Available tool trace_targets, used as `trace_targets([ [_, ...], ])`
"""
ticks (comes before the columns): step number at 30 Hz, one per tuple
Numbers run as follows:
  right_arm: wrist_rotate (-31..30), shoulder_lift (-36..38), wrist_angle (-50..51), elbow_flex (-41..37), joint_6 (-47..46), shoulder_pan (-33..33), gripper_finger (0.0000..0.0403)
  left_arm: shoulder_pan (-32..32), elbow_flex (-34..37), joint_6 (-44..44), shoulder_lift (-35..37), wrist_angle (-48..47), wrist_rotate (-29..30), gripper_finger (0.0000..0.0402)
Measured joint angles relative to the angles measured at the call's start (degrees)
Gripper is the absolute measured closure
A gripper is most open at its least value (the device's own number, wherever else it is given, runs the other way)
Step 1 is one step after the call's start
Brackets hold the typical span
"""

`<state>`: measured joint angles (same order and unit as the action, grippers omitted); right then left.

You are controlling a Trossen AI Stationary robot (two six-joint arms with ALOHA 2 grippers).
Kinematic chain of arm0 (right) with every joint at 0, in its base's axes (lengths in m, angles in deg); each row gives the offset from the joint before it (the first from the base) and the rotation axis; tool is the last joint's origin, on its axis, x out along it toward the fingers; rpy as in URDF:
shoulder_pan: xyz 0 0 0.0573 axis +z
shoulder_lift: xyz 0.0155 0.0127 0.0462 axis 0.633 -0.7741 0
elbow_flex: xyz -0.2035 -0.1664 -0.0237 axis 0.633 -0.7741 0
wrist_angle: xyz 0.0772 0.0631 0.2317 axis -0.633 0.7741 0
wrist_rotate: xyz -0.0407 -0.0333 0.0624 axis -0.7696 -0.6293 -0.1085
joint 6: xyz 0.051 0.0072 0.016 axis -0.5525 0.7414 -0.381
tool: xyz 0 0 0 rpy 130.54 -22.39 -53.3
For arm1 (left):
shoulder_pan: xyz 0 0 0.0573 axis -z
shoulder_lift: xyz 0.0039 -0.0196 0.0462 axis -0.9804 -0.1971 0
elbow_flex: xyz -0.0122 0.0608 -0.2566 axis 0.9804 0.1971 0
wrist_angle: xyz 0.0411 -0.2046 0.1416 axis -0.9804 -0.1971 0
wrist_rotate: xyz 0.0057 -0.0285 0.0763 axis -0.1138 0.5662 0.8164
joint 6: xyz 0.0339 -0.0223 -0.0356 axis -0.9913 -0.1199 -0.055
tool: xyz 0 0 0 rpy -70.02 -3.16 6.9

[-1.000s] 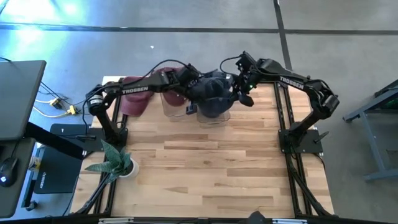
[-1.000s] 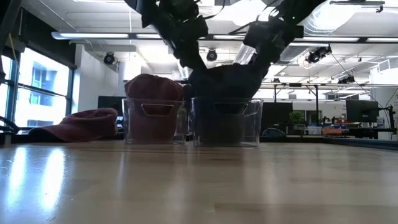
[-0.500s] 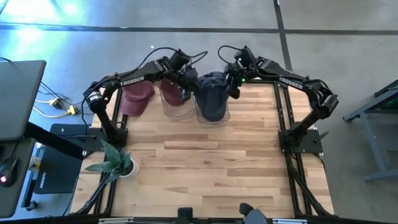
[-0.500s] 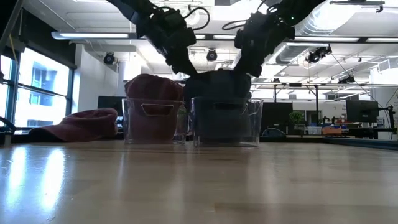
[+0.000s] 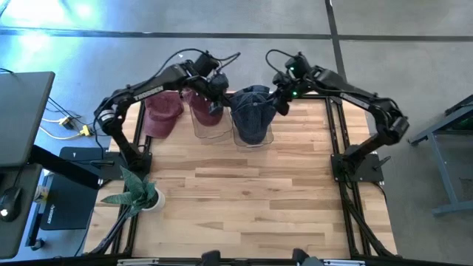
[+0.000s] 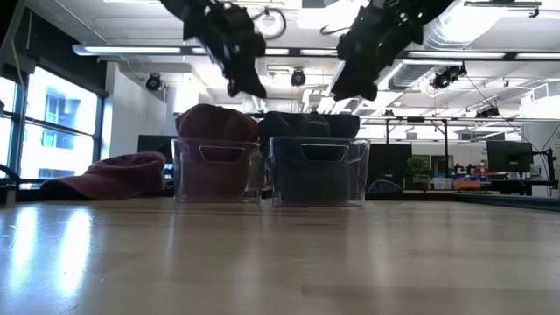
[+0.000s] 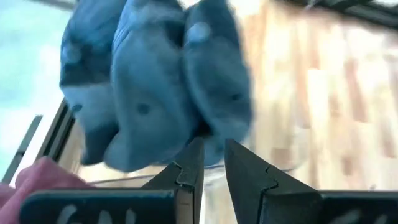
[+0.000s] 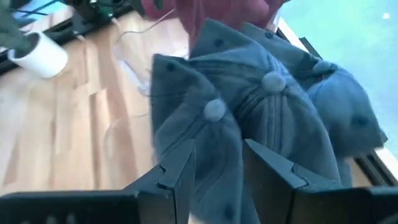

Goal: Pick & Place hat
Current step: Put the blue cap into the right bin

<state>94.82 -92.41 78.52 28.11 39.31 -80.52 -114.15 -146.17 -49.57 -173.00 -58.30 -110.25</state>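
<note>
Blue hats [image 5: 251, 118]: several caps stacked, seated in right-hand clear bin [image 6: 318, 171] at far edge of table [image 5: 244, 199]; crowns standing above bin rim, touched by neither gripper.

Maroon hats [image 6: 216, 131]: heaped in left-hand clear bin [image 6: 217, 171], touching its neighbour's side; one more maroon hat [image 5: 159, 114] loose on table, just beside that bin.

Left gripper [image 5: 214, 87]: above the seam between the two bins, clear of the hats; fingers [image 7: 186, 174] narrowly parted, nothing between them.

Right gripper [image 5: 282, 92]: above far right corner of the blue stack; fingers [image 8: 177, 171] spread wider, empty.

Risks, as judged: stack sits proud of the rim and could lean or spill if an arm brushes it while withdrawing; grippers near each other, so crossing paths could clip.

View differences: low view alone shows how high the hats rise over bin rims and the gap beneath both grippers; high view alone shows whole potted plant [image 5: 137, 193] at near left corner; right wrist view alone shows individual crown buttons.
</note>
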Motion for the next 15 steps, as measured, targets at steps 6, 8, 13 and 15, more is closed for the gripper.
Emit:
trace_targets([
  [6,6.7,2.2,12.4,0.1,6.4,2.3,0.0282,3.3,-0.2,0.0,0.4,-4.6,-5.0,0.0342],
  [8,5.0,1.2,16.3,0.1,8.9,3.0,0.0288,5.2,-0.3,-0.1,-0.3,-4.5,-3.1,0.0342],
  [13,-4.9,-2.3,15.8,0.0,9.9,4.0,0.0301,9.2,0.0,0.5,-4.5,-2.7,10.1,0.0342],
  [15,-8.6,-2.9,13.9,0.0,8.8,4.0,0.0305,10.0,-0.3,1.5,-5.4,-0.9,15.8,0.0342],
])
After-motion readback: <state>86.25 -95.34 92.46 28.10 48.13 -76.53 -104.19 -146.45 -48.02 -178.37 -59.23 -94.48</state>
